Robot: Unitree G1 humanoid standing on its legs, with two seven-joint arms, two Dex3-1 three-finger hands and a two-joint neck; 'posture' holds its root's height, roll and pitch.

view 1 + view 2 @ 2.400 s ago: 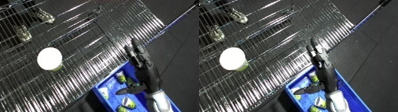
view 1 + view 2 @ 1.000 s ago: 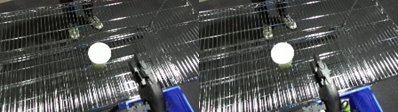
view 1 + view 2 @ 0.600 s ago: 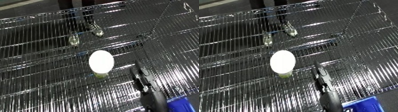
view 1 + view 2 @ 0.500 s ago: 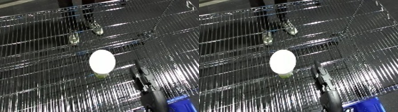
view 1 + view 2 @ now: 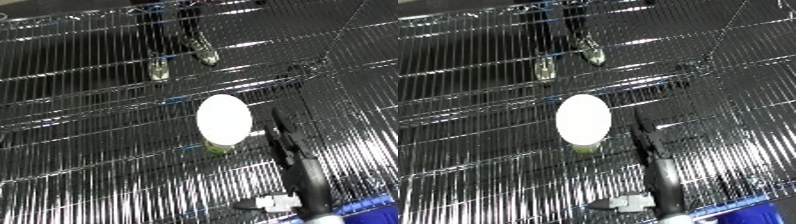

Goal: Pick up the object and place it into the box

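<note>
Change: since 2.4 s ago the view has swung, so the blue bin that filled the lower right then now shows only as a sliver at the lower right edge; the right hand has come up beside the object, where earlier it hung over the bin.
Object: a white oval thing (image 5: 224,119) with a pale greenish base under it, standing on the wire shelf (image 5: 80,150), near the middle of the view.
Right hand: the black right hand (image 5: 286,144) reaches up from the lower right, long and thin in this view, its tip just beside the object's right edge; whether it touches cannot be told.
Fingers: straight and open, the thumb spread well apart from them.
Forearm: a white and silver part (image 5: 277,201) shows below the hand at the lower edge.
Left hand: not in either view.
Bin: a blue corner (image 5: 753,214) at the lower right, well apart from the object.
Below the shelf: two pale shoes (image 5: 206,54) of a person show through the wires, above the object in the view.
</note>
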